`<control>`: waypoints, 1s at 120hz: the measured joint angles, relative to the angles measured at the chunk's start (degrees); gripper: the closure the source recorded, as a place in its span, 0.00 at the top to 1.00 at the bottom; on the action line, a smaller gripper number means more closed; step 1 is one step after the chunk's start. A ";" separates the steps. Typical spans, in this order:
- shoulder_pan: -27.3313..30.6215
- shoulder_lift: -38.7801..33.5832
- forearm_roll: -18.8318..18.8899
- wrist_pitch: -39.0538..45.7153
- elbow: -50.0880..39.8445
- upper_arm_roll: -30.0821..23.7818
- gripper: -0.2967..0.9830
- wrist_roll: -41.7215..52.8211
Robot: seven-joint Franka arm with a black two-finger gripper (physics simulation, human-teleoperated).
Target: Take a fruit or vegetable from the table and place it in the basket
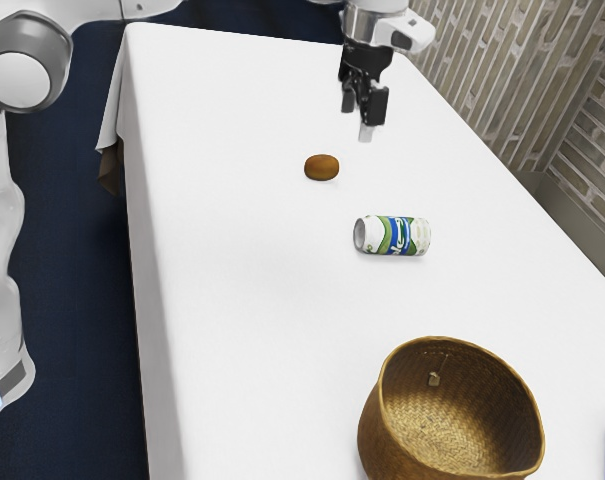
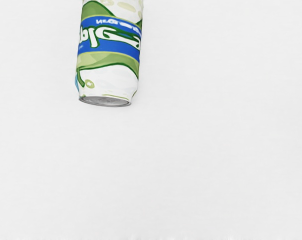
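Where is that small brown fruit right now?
In the exterior view, the brown fruit lies on the table, across the can from the basket and a little to the exterior view's left of the can.

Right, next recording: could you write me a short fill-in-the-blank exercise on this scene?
The can lies on its ____.
The band behind its lettering is ____.
Of the can, the basket and the brown fruit, the largest is the ____.
In the exterior view, the one of those three nearest the gripper is the ____.

Missing words: side; blue; basket; brown fruit.
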 joint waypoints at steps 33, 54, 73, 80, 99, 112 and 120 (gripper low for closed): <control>0.27 0.28 -0.32 -2.30 5.00 0.44 0.77 0.53; 2.65 -4.20 0.84 -8.21 14.99 0.17 0.77 0.88; 7.86 -5.16 3.20 -11.90 15.07 0.53 0.77 1.08; 8.06 -3.90 5.90 -13.18 14.49 1.41 0.77 0.83; 14.74 1.68 6.78 -15.16 14.15 2.47 0.77 -0.05; 20.84 4.56 4.30 -14.50 14.12 2.55 0.77 -0.54; 25.08 5.14 3.58 -14.14 14.13 2.59 0.77 -0.80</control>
